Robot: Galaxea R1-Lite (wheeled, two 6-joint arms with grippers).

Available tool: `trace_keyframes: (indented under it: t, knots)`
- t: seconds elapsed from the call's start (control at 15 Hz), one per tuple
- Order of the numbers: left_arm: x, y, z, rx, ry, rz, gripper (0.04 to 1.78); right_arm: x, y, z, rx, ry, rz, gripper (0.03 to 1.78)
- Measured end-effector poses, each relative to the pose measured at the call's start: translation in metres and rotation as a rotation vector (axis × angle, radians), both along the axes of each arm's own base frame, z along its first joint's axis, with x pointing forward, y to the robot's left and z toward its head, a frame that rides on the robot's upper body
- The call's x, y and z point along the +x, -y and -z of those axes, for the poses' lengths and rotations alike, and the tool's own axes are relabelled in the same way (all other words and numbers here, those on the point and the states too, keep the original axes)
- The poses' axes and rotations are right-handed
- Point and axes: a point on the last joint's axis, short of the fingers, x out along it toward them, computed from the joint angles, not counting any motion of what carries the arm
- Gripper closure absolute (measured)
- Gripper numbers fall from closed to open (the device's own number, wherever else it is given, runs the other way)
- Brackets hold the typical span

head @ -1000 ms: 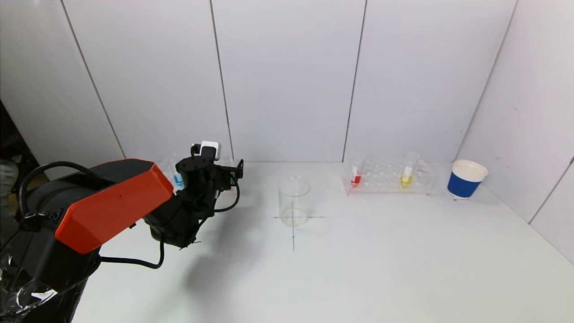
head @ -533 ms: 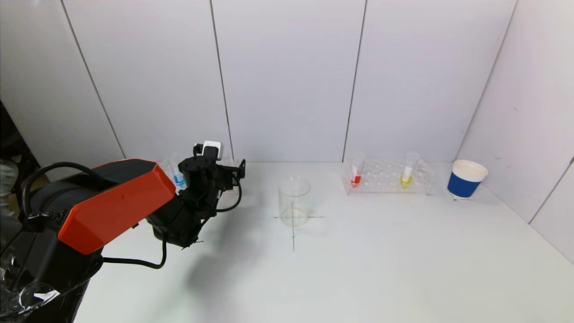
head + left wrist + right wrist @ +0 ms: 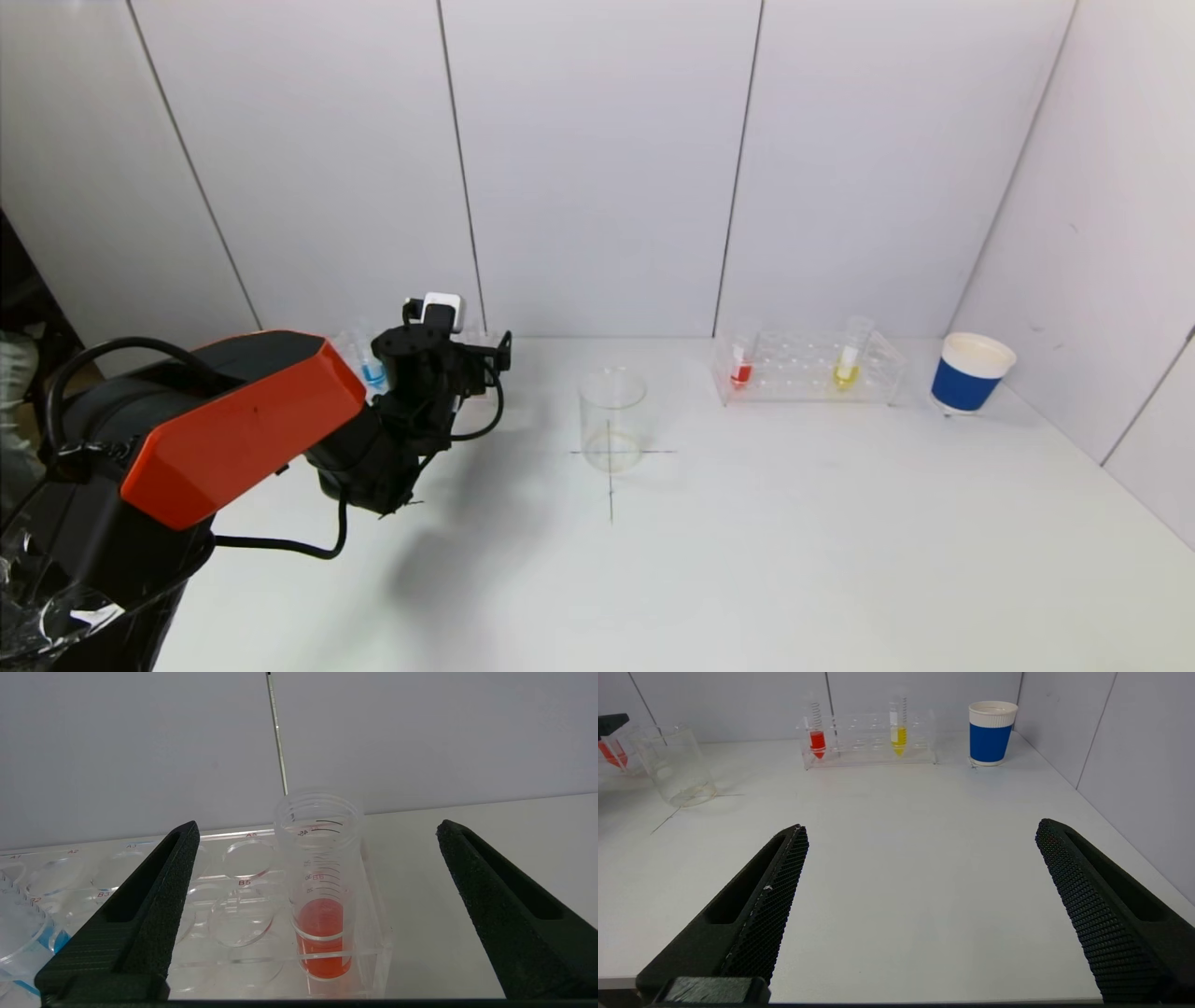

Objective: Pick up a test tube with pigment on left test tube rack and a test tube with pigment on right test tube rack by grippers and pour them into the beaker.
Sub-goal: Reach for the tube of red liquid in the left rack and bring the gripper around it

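My left gripper (image 3: 317, 828) is open at the left clear rack (image 3: 233, 933). A tube with red pigment (image 3: 321, 891) stands in the rack's end hole, between the two fingers and touching neither. A tube with blue pigment (image 3: 372, 366) stands further along that rack. The empty glass beaker (image 3: 612, 419) stands at mid-table on a drawn cross. The right rack (image 3: 808, 369) holds a red tube (image 3: 741, 364) and a yellow tube (image 3: 848, 359). My right gripper (image 3: 922, 828) is open and empty over bare table near the front, out of the head view.
A blue paper cup with a white rim (image 3: 970, 372) stands right of the right rack, near the side wall. White wall panels close the table at the back and right. The left arm's orange link (image 3: 233, 420) covers the table's left front.
The left gripper has moved slightly to the right and now holds still. Nothing else has moved.
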Motion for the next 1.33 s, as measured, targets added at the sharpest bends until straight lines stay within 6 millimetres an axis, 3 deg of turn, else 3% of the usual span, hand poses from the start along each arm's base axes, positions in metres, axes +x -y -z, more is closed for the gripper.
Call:
trace_keyframes:
  t: [0.27,0.4,0.53,0.87,1.33]
  knots:
    - [0.0016,-0.0002,-0.0012,-0.002,0.002,-0.002,0.08,0.0,0.0,-0.0001,0.0,0.0,0.0,0.04]
    - [0.002,-0.0001,-0.0016,-0.002,0.001,-0.002,0.23,0.0,0.0,0.0,0.0,0.0,0.0,0.04]
    - [0.0022,-0.0001,-0.002,-0.002,0.003,-0.004,0.46,0.0,0.0,0.0,0.0,0.0,0.0,0.04]
    - [0.0033,-0.0006,-0.0012,-0.003,0.004,-0.004,1.32,0.0,0.0,0.0,0.0,0.0,0.0,0.04]
    - [0.0032,-0.0003,-0.0005,-0.003,0.003,-0.004,1.38,0.0,0.0,0.0,0.0,0.0,0.0,0.04]
